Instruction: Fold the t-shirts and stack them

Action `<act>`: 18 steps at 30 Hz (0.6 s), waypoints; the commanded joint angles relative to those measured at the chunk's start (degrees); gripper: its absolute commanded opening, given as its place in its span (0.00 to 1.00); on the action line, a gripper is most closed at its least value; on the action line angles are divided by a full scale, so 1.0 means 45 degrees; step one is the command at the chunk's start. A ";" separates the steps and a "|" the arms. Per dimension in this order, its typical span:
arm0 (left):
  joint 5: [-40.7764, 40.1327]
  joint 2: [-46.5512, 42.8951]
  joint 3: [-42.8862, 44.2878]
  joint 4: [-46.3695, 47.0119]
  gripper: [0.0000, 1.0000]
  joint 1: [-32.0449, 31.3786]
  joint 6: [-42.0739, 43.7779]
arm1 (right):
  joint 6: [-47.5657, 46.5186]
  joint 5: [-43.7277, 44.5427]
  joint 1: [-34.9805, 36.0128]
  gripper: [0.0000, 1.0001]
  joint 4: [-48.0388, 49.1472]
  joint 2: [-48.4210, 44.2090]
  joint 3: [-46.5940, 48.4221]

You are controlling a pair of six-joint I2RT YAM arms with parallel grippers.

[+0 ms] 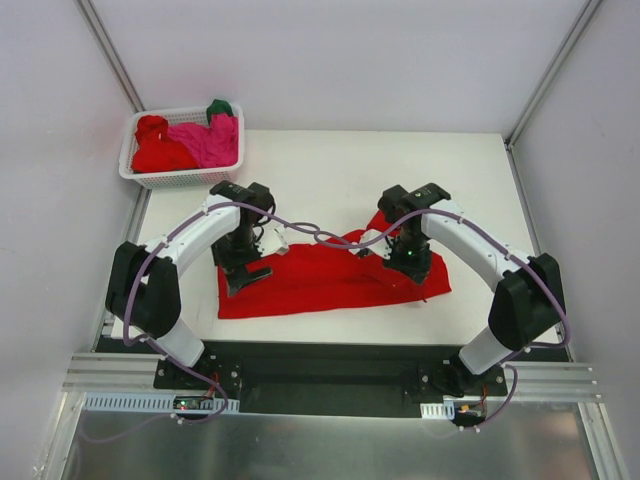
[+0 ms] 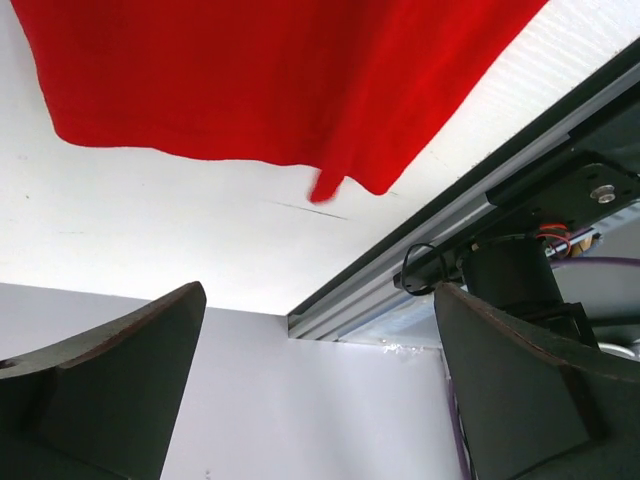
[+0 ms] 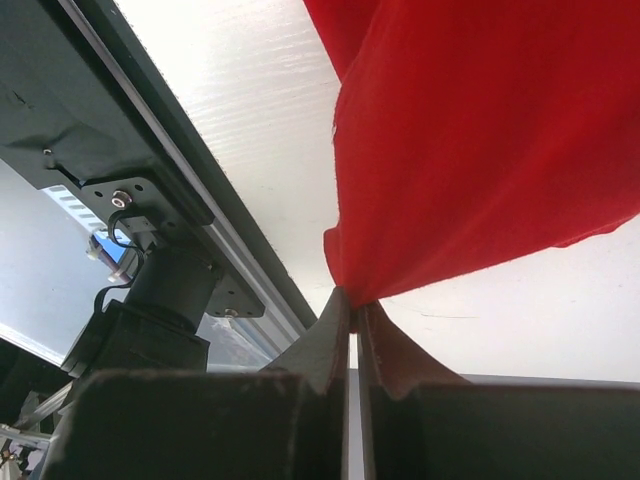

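Red t-shirt (image 1: 320, 282) lies spread on the arms' side of the basket (image 1: 128, 166). Left gripper (image 2: 318, 292) stands apart, empty; right gripper (image 3: 352, 305) is clamped on the shirt's edge. Risk: one-sided pulling bunches the cloth.

**One red shirt out, three in the basket**

A bright red t-shirt (image 1: 320, 280) lies in a long, creased band mid-surface (image 1: 330, 170), running 9 to 3 o'clock. Its 3 o'clock end bunches upward, pinched in the right gripper (image 3: 352, 300). At 10 o'clock, crumpled in the basket (image 1: 178, 181), are a second red t-shirt (image 1: 158, 150), a magenta-pink t-shirt (image 1: 212, 142) and a dark green t-shirt (image 1: 219, 106) at the far rim.
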 commanded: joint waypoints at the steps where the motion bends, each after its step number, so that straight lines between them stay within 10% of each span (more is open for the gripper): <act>1: 0.0249 -0.0017 0.0375 -0.0628 0.99 -0.0120 0.0003 | -0.0255 -0.0213 0.0017 0.01 -0.0817 -0.0135 0.0365; 7: 0.0386 0.0042 0.0414 -0.0765 0.99 -0.0120 -0.0114 | -0.0177 0.0021 0.0017 0.02 -0.0739 -0.0115 0.0287; 8: 0.0386 0.0062 0.0414 -0.0765 0.99 -0.0101 -0.0114 | -0.0215 0.0100 -0.0002 0.11 -0.0739 -0.0115 0.0287; 9: 0.0386 0.0042 0.0433 -0.0746 0.99 -0.0120 -0.0095 | -0.0196 0.0158 -0.0003 0.52 -0.0739 -0.0115 0.0306; 12: 0.0367 0.0003 0.0511 -0.0688 0.99 -0.0120 0.0003 | -0.0119 0.0412 -0.0100 0.97 -0.0622 -0.0193 0.0306; 18: 0.0637 0.0003 0.0940 -0.0434 0.99 -0.0120 -0.0171 | 0.0584 0.1564 -0.0627 1.00 0.0665 -0.0272 0.0501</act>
